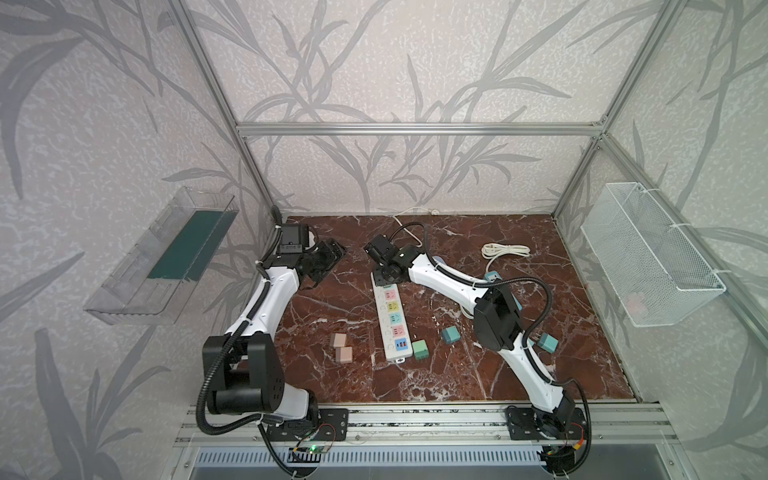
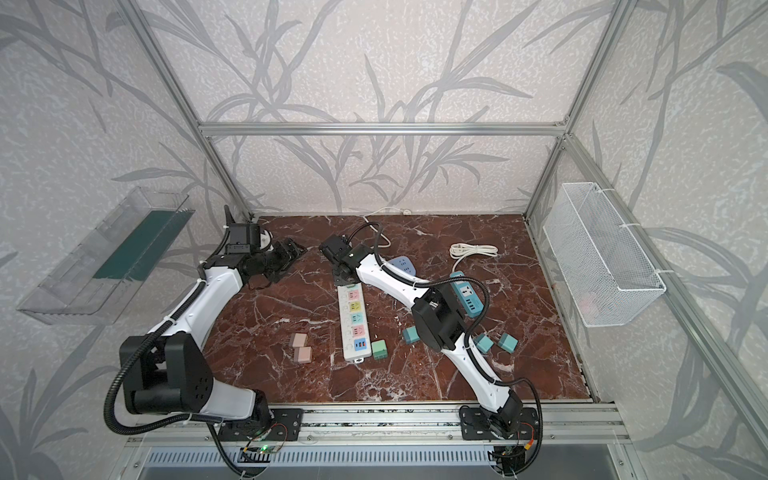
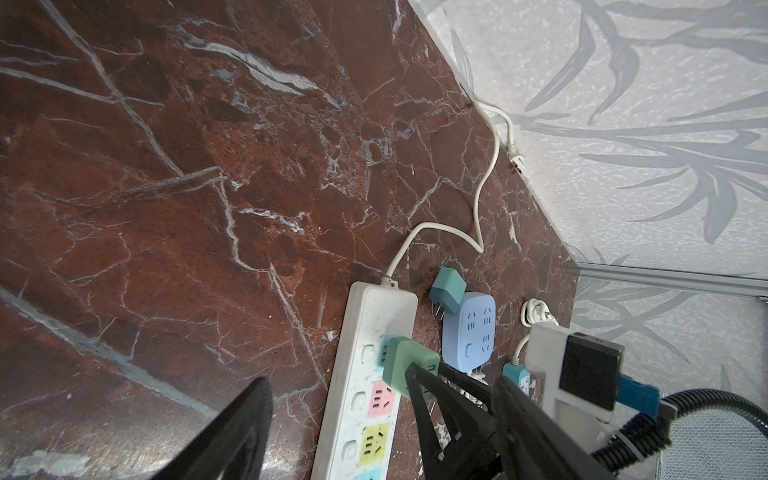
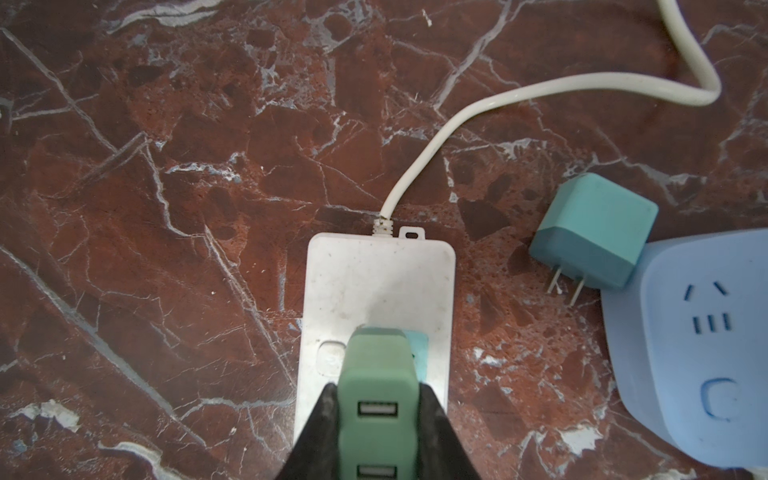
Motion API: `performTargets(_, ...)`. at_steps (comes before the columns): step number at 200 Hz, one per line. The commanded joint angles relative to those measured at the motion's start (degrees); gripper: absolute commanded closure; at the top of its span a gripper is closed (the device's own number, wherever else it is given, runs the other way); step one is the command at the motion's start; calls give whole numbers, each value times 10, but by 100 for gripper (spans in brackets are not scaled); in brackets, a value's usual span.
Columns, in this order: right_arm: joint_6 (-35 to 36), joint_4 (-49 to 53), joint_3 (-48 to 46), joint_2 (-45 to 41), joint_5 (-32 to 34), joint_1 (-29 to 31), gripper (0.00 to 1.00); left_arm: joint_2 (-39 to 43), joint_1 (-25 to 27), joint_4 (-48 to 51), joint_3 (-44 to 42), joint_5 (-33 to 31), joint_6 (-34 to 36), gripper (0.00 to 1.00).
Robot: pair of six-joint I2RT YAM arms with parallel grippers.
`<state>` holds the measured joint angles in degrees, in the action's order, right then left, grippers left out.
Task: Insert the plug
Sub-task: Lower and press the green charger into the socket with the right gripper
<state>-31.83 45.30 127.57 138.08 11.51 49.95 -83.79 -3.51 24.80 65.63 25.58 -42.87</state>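
Right wrist view has the green plug (image 4: pixel 376 361) pinched between the jaws of the right gripper (image 4: pixel 377 409), standing over the teal socket (image 4: pixel 419 353) of the white power strip (image 4: pixel 374 282). Its prongs are hidden, so how deep it sits cannot be told. In both top views the strip's long axis runs 12 to 6 o'clock, with this socket at the 12 o'clock end. The push probably goes straight down. The left gripper (image 1: pixel 326 262), spread and empty, sits well apart at 10 o'clock.
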Motion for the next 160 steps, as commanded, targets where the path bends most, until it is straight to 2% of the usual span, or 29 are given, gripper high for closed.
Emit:
performTargets(1, 6, 45, 34, 39, -3, 2, 100, -3, -3, -5, 11, 4, -5, 18)
performTargets(23, 5, 85, 61, 62, 10, 5, 100, -2, -3, -5, 11, 3, -5, 18)
performTargets(72, -9, 83, 29, 74, 0, 11, 100, -3, -4, -4, 11, 1, -3, 18)
performTargets(106, -23, 33, -51, 58, -10, 16, 100, -2, -4, -3, 11, -2, -2, 18)
performTargets(144, -18, 29, -47, 32, -24, 13, 100, -5, -4, -8, 8, 5, -5, 18)
performTargets(160, -11, 18, -42, 9, -39, 6, 83, -1, -4, -14, 7, 10, -5, 17)
